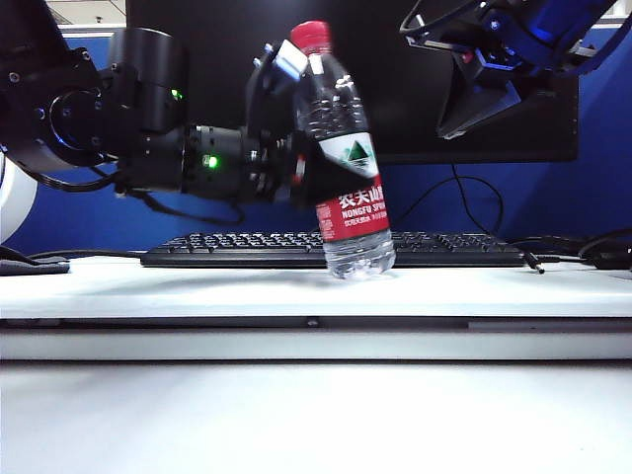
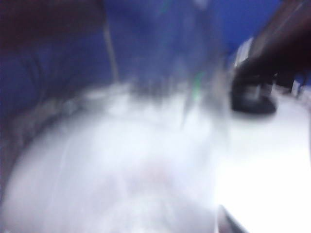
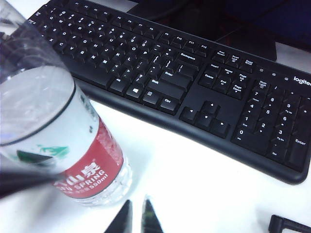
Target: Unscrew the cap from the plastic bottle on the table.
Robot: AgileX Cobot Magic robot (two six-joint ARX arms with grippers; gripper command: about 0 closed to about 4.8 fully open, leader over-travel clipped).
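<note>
- Left gripper (image 1: 296, 109) is reaching around the tilted plastic bottle (image 1: 348, 168), cap (image 1: 311, 37) on; grip unclear
- Right gripper (image 3: 136, 218) is hovering nearly closed, empty, above the table (image 1: 197, 286)

The white tabletop (image 1: 197, 281) runs the full width of the exterior view, with a long straight front edge. A black keyboard (image 1: 331, 250) lies flat along its rear part and serves as the landmark. Just in front of the keyboard, near its middle, the plastic bottle (image 1: 346, 163) stands tilted, its clear base on the white surface and its red cap (image 1: 311, 36) leaning away to the left. In the right wrist view the bottle's base sits close beside the keyboard's front edge. A dark object (image 1: 35, 265), too indistinct to identify, lies beyond the keyboard's left end, and dark cables (image 1: 592, 252) lie beyond its right end.
</note>
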